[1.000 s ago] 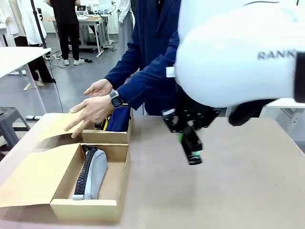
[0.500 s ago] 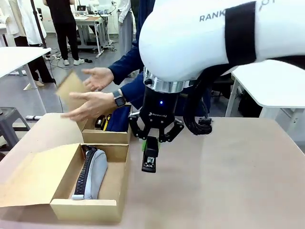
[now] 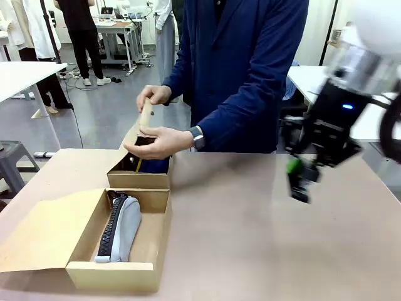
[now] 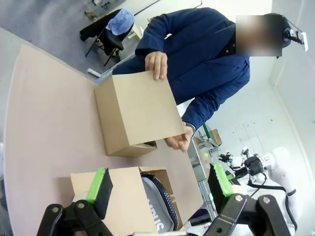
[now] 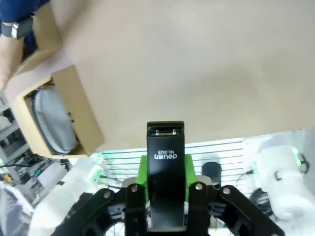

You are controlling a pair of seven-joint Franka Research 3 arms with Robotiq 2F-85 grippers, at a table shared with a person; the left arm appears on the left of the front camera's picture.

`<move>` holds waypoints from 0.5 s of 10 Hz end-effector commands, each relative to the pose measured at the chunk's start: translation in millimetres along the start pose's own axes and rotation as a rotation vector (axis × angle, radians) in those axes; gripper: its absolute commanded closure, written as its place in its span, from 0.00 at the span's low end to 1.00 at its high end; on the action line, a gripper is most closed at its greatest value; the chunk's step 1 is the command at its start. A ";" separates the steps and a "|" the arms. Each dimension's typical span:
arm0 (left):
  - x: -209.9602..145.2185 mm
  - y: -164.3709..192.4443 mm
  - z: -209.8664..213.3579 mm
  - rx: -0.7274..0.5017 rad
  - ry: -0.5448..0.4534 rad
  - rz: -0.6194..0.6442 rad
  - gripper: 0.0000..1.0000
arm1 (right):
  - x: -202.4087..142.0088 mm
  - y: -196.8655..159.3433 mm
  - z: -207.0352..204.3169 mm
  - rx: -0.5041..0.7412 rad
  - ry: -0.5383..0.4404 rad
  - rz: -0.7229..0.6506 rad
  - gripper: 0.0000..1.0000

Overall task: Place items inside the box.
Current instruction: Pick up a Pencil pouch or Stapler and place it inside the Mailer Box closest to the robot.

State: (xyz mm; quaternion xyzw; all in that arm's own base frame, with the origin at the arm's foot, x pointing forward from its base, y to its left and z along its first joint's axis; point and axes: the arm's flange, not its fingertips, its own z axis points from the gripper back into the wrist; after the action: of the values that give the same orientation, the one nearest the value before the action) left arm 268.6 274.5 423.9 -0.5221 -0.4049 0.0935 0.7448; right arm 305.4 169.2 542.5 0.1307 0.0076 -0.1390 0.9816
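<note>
From the front, the right gripper (image 3: 299, 179) hangs in the air over the right side of the table (image 3: 250, 251), blurred, its fingers pinched on the black clip-like tool (image 3: 302, 191), which points down and is well clear of both boxes. Across the table a person in a dark blue jacket has one hand (image 3: 160, 142) under and the other hand (image 3: 153, 95) on top of the raised flap of the far box (image 3: 139, 180); something dark blue and a bit of yellow show inside it, too small to make out. Just in front, not quite touching it, sits the near box (image 3: 119, 274), lid laid open to the left, with the grey pouch (image 3: 124, 229) lying lengthwise inside, zipper on its left edge. Looking along the left gripper (image 4: 158, 186), its fingers (image 4: 98, 185) are spread wide with nothing between them, held up short of the near box (image 4: 123, 196) with the grey pouch (image 4: 157, 194) showing in it; beyond, the person grips the far box (image 4: 133, 113) by its flap. Looking along the right gripper (image 5: 165, 169), the green pads press both sides of the black clip-like tool (image 5: 165, 147), white print on its top, above bare table (image 5: 197, 64); off to the left lie the near box (image 5: 83, 113) holding the grey pouch (image 5: 51, 120) and the far box (image 5: 42, 37)
</note>
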 end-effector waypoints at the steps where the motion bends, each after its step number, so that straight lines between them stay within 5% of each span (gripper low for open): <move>1: 1.4 -0.4 -0.5 -0.021 -0.021 -0.018 0.00 | -1.4 -33.4 -7.2 0.046 -0.021 0.028 0.78; 5: 1.4 -0.4 -0.5 -0.021 -0.021 -0.018 0.00 | -4.9 -18.3 -8.9 0.043 -0.039 0.090 0.78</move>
State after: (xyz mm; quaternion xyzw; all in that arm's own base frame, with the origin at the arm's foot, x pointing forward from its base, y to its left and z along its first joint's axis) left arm 268.6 274.5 423.8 -0.5221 -0.4048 0.0936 0.7448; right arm 288.0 142.7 526.5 0.1328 -0.0111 -0.1184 0.9840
